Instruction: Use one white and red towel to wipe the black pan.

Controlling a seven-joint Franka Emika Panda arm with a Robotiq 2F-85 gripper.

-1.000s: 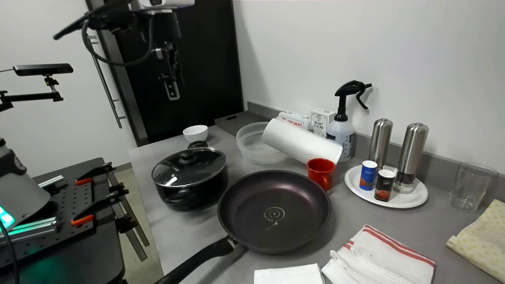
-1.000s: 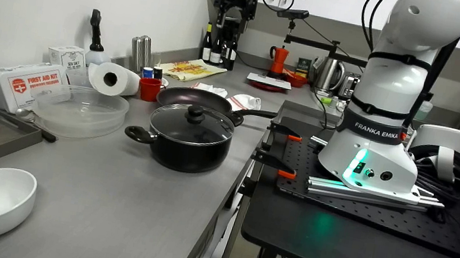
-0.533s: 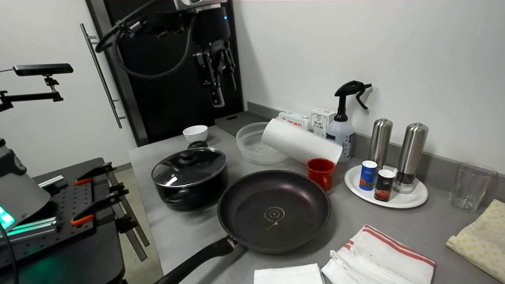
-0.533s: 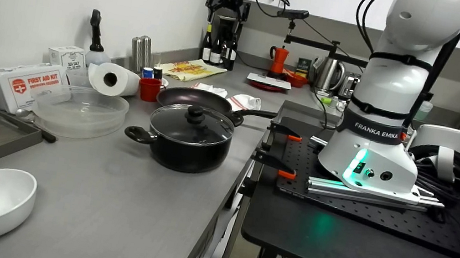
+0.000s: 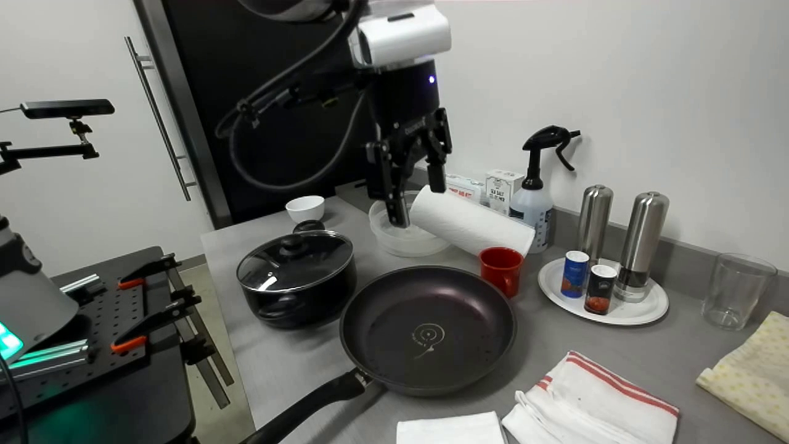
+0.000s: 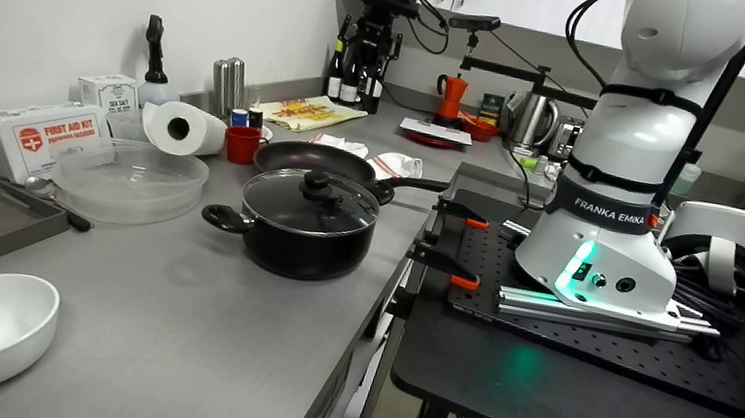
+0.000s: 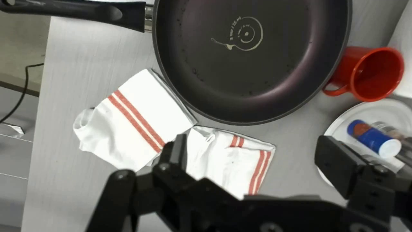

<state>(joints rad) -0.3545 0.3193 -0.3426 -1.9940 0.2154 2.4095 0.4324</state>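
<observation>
Above the grey table [image 5: 290, 357], just swung lower with empty jaws apart; likely readying to fetch a red-striped white towel [image 7: 222, 161] for the round black pan [image 7: 252, 61].

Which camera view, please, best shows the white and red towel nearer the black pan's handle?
The wrist view: nearly all of that towel shows from above, red stripes plain. In an exterior view the frame cuts off all but a white part of it; in an exterior view it looks small, partly behind the pan.
</observation>
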